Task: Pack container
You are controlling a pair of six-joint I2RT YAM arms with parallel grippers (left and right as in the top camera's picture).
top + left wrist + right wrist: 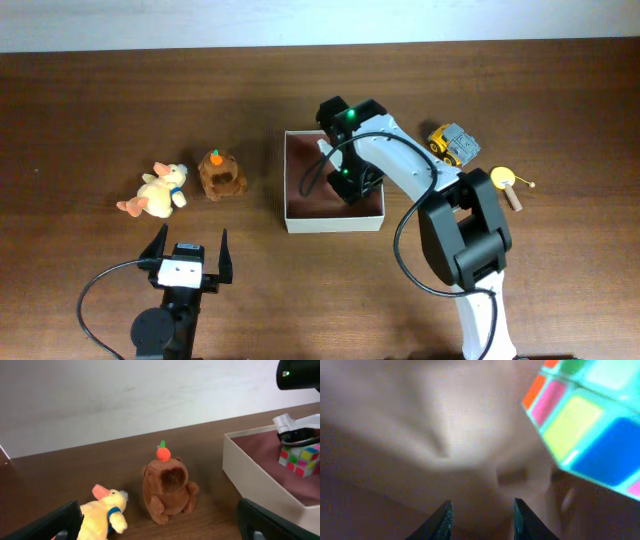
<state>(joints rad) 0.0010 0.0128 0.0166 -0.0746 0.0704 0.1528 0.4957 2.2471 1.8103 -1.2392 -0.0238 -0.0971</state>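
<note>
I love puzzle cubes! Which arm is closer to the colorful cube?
Right. The right fingers are inside the box, right beside the cube. The left fingers are far off, outside the box, by the brown plush.

pale yellow plush (pixel 157 192) beside brown plush (pixel 222 174) with orange topknot, yellow toy truck (pixel 452 142), yellow rattle drum (pixel 507 184), wooden table (pixel 100 100)

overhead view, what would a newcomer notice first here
The right arm reaches to the centre, its right gripper down inside the container next to a bright colour cube. Left of the box sit a brown plush and a yellow plush, with the left gripper open near them.
</note>
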